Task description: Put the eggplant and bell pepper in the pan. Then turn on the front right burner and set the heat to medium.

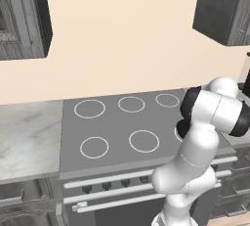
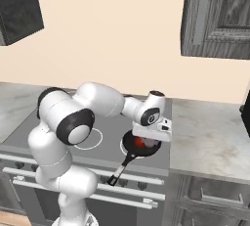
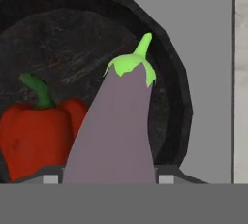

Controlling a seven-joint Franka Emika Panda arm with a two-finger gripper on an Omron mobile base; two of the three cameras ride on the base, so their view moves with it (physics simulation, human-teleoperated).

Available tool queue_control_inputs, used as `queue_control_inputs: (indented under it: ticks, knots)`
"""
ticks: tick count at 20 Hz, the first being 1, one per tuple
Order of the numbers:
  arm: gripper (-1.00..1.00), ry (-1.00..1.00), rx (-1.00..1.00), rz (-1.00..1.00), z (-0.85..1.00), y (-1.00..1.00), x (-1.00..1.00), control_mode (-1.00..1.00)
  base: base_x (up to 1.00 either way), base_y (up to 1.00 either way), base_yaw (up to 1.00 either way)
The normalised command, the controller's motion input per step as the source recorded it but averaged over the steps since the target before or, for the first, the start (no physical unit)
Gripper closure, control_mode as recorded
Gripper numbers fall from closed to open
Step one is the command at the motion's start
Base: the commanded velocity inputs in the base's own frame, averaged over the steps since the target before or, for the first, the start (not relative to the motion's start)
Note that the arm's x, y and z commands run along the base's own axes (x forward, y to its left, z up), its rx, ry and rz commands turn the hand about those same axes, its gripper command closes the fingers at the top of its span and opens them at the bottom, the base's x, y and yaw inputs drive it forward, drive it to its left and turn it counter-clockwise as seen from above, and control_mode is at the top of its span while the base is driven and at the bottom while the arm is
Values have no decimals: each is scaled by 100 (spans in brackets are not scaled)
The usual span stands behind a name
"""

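The eggplant [image 3: 116, 136], dull purple-grey with a light green cap and stem, stands between the jaws, its stem end pointing away from them over the pan [image 3: 167, 58]. The red bell pepper [image 3: 36, 136], green-stemmed, lies in the black pan beside the eggplant. The pan's thin handle [image 2: 119, 170] reaches toward the stove front.

The robot arm [image 2: 73, 137] is fat and white, made of smooth round pieces — like big tubes. Its joints are dark, with black round caps. Near the pan [image 2: 139, 146], its white wrist has a small dark circle.
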Motion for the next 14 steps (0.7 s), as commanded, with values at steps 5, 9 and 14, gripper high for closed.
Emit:
queue_control_inputs:
  ticks: [5,9,14]
  knots:
    - [-100,0,0,-3,0,4,0,-100,0,0,0]
    - [-100,0,0,-1,0,2,-2,-100,0,0,0]
    - [-100,-4,0,0,14,21,-21,-100,0,0,0]
